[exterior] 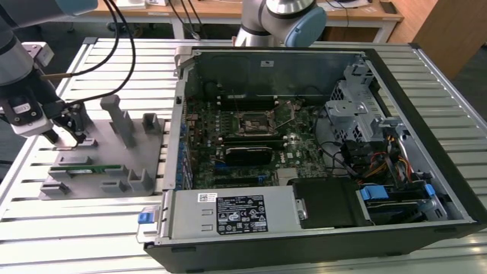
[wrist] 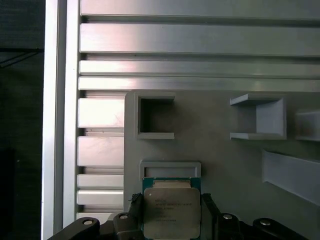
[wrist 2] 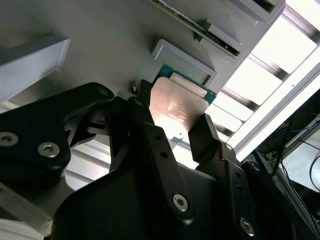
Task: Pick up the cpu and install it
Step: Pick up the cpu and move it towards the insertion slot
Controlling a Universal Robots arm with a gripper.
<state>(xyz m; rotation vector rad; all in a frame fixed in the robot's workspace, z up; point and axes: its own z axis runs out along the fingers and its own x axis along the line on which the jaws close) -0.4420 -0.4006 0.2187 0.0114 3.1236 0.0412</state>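
A slatted metal table (exterior: 449,103) fronts a wooden desk (exterior: 220,9).

Exterior view: set high, well back, aimed down at computer case (exterior: 320,142) and grey tray (exterior: 95,153).
First wrist view: aimed straight down, close over tray (wrist: 215,165).
Second wrist view: tilted, held closer.
Shared: chip (wrist: 171,212) (wrist 2: 175,107) seen in both wrist views.

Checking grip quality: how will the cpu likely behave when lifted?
Probably stiff and light: the cpu is a thin flat plate. Its shiny metal lid looks slick, so the gripper pinching only the thin edges may slip.
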